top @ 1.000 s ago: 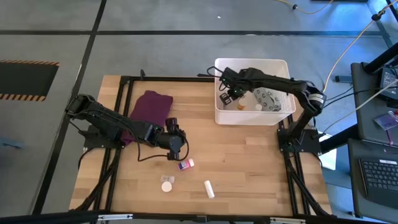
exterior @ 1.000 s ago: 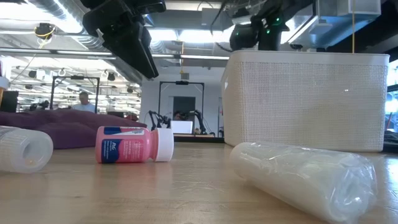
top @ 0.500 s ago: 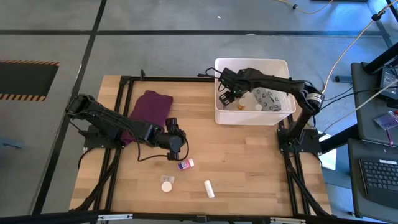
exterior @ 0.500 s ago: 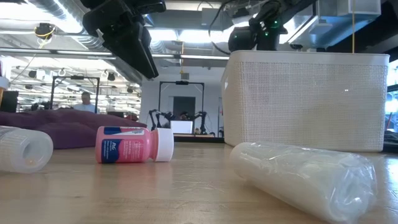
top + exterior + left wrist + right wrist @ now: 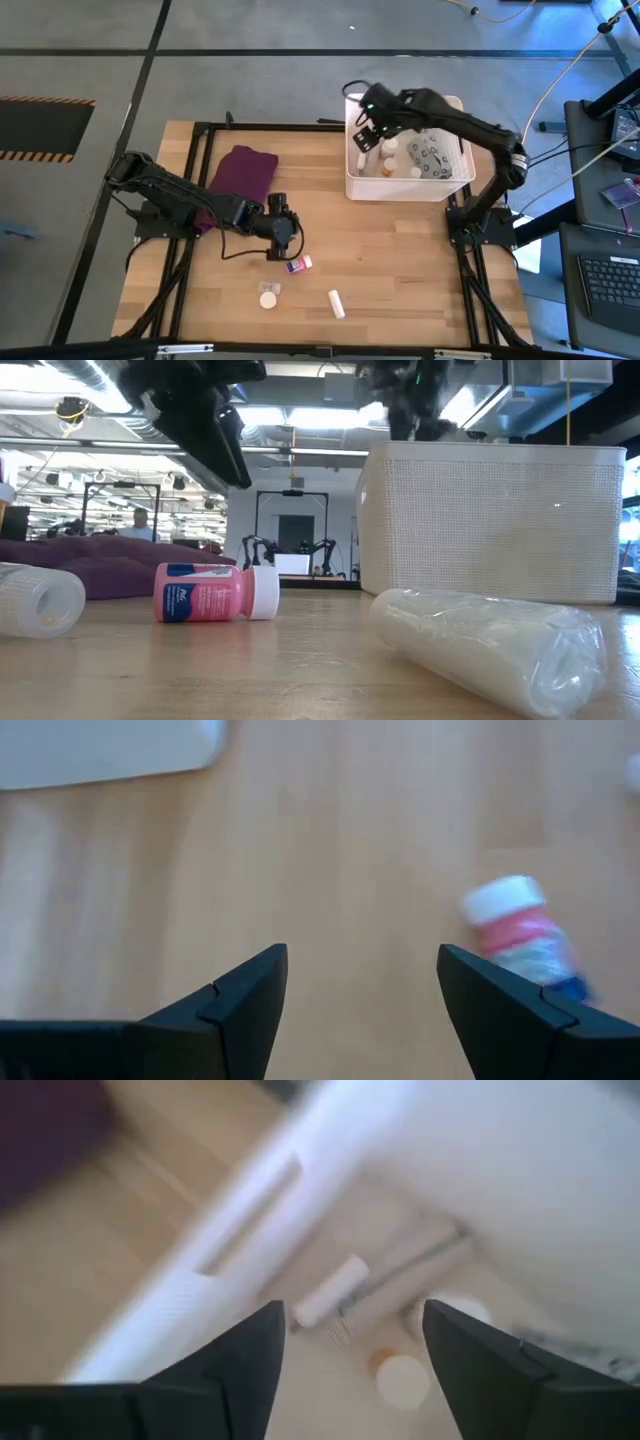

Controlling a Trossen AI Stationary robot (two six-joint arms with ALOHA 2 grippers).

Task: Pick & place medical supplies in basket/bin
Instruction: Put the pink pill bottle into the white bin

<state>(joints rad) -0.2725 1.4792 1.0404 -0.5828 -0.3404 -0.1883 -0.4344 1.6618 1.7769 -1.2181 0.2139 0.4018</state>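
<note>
Now the right claw (image 5: pixel 366 135) has risen and drawn back toward the far left corner of the white tub (image 5: pixel 404 188); a second ago it sat lower, inside the tub's left end. Its fingers (image 5: pixel 250 1355) stand apart with nothing between them. The left claw (image 5: pixel 281 243) has barely shifted and hangs above the table (image 5: pixel 400 260) near the pink bottle (image 5: pixel 298 265), also spread wide and empty.

Beneath the right claw, the tub holds several supplies: a white tube (image 5: pixel 330 1291), a round white container (image 5: pixel 402 1380) and, toward the right end, a grey patterned pouch (image 5: pixel 433 160). On the table lie the pink bottle, a round white container (image 5: pixel 268 298) and a white roll (image 5: pixel 337 304). A purple cloth (image 5: pixel 243 175) lies behind the left arm.

The pink bottle carries a dark blue label band with small white lettering (image 5: pixel 185 572), too small to read.

At table level, the pink bottle's white cap (image 5: pixel 264 592) and the clear wrapping on the white roll (image 5: pixel 490 643) show, and the tub's finely textured wall (image 5: pixel 490 520) hides its contents. The view from above and the right wrist view show inside the tub. The left wrist view shows the pink bottle (image 5: pixel 520 932) lying beyond the claw's fingers (image 5: pixel 245 995), not between them.
</note>
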